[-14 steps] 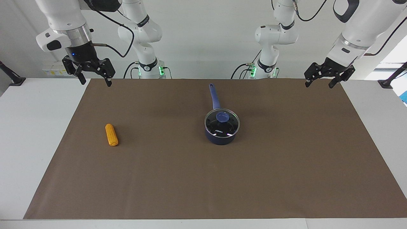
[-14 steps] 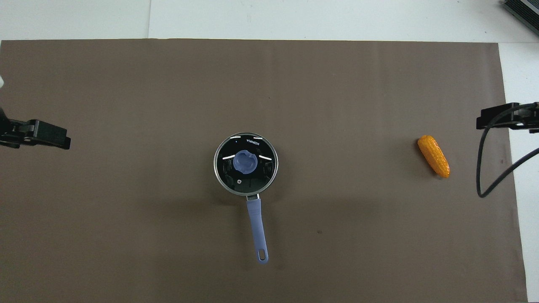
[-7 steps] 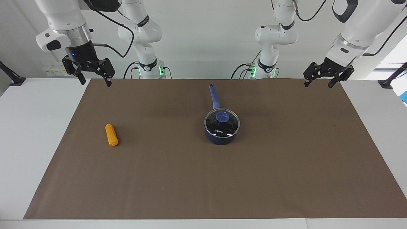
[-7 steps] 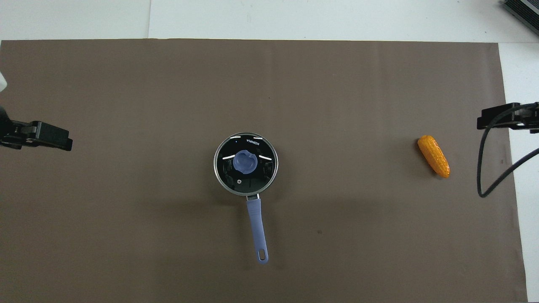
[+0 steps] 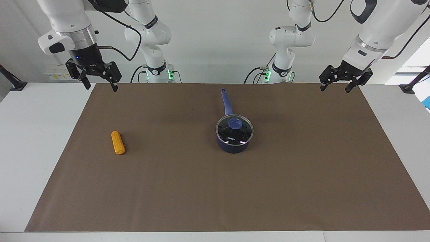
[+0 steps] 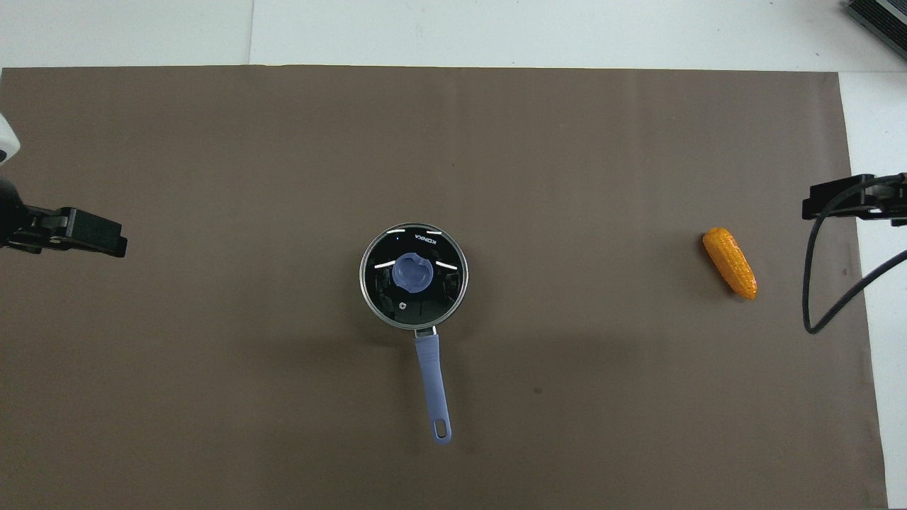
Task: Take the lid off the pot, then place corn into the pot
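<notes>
The dark blue pot [image 5: 232,146] stands mid-table with its long handle [image 6: 432,382] pointing toward the robots. The glass lid [image 5: 240,134] with a blue knob [image 6: 412,273] sits on the pot. The orange-yellow corn [image 5: 118,142] lies on the mat toward the right arm's end of the table; it also shows in the overhead view [image 6: 730,262]. My left gripper [image 5: 335,89] is open and empty, raised over the mat's edge at the left arm's end. My right gripper [image 5: 101,88] is open and empty, raised over the mat's edge at the right arm's end.
A brown mat [image 5: 215,195] covers most of the white table [image 5: 33,141]. A black cable [image 6: 815,283] hangs from the right arm beside the corn.
My left gripper has drifted slightly toward the middle of the table. The right arm, the pot, the lid and the corn have not moved.
</notes>
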`<state>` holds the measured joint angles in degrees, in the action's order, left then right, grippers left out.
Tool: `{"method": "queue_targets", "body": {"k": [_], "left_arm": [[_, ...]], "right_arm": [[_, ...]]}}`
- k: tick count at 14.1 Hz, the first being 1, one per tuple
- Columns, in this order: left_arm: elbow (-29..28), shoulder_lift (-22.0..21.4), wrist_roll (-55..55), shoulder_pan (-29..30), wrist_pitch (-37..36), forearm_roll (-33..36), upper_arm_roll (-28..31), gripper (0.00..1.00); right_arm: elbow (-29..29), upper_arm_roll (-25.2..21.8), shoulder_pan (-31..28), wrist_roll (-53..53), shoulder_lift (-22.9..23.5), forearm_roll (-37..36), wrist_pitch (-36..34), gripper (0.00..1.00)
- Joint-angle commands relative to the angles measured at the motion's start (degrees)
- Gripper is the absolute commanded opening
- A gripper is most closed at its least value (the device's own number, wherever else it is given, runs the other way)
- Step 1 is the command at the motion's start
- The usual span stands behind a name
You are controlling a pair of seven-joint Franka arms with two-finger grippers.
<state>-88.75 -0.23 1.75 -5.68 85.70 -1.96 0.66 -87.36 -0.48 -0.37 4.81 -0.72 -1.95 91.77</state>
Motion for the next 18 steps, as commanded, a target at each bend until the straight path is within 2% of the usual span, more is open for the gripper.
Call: {"method": "queue_targets", "body": {"k": [1, 6, 10, 12, 14, 18], "left_arm": [[-2.21, -1.01, 0.36, -1.96, 0.26, 0.12, -0.13, 1.0], [-6.42, -0.39, -3.93, -7.57, 5.17, 0.12, -0.13, 1.0], [-9.07, 0.75, -11.13, -11.89, 10.44, 0.21, -0.13, 1.0], [-9.07, 2.85, -15.0, -14.7, 12.55, 0.21, -0.13, 1.0], [-9.07, 4.79, -18.78, -17.08, 14.66, 0.29, -0.13, 1.0], [-8.46, 9.44, -25.72, -22.43, 18.35, 1.51, -0.13, 1.0]], "right_arm": [[-0.61, 0.65, 0.28, 2.22, -0.59, 0.89, -1.25, 1.0], [-3.6, 1.71, 0.37, 5.57, -2.96, 0.98, -1.16, 1.0], [-3.08, 1.45, -0.6, 4.6, -2.62, 0.98, -1.95, 1.0], [-3.43, 1.27, -0.51, 3.82, -3.05, 0.8, -4.22, 1.0], [-4.04, 0.92, -0.78, 0.31, -3.23, 1.15, -3.71, 1.0], [-6.41, 0.83, -2.44, -0.15, -4.72, 4.23, -3.18, 1.0]]}}
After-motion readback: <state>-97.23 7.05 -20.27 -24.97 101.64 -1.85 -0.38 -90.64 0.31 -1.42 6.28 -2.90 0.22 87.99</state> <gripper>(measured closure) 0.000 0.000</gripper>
